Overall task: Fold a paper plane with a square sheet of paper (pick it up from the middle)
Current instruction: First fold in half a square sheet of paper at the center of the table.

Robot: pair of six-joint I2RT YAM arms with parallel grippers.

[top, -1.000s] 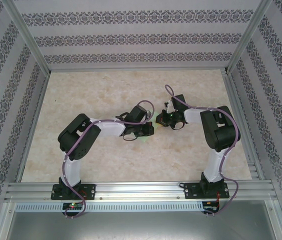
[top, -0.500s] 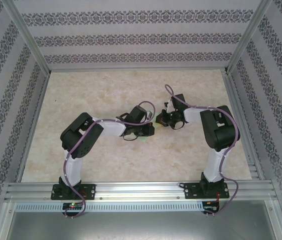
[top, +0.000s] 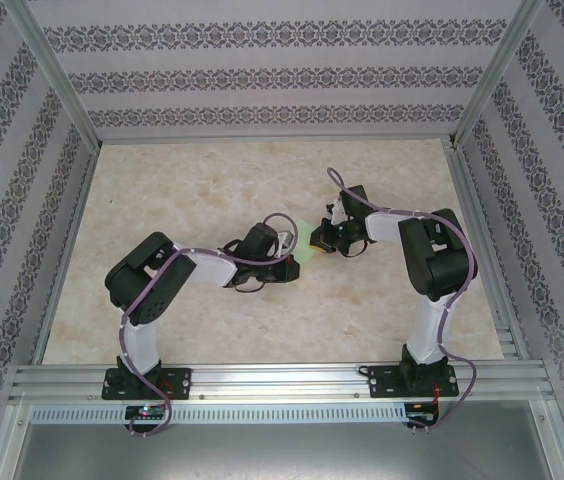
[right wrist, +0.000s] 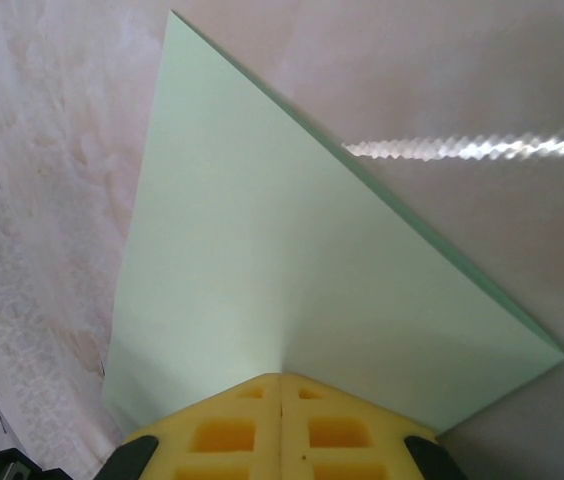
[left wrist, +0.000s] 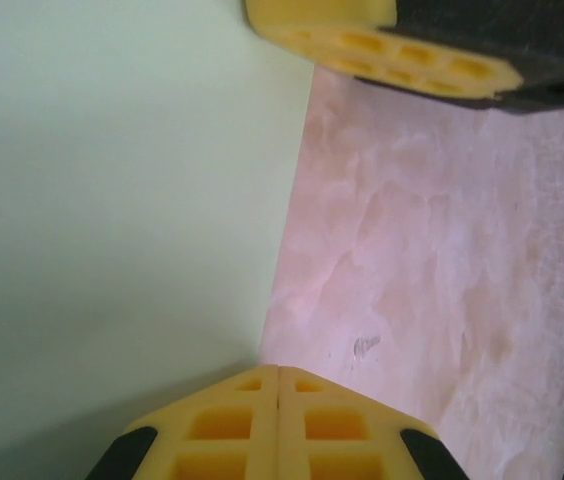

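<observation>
Versus one second ago: the left arm sits further back toward its base. The square sheet of paper now shows at the right gripper, mid-table. The right gripper pinches the sheet's edge. The left gripper has its pads pressed together at the sheet's border; whether they grip it is unclear.

The pale-green sheet of paper is showing as a smooth, flat triangle, its tip pointing away from the right gripper. It is being pinched by that gripper at its near edge.
</observation>
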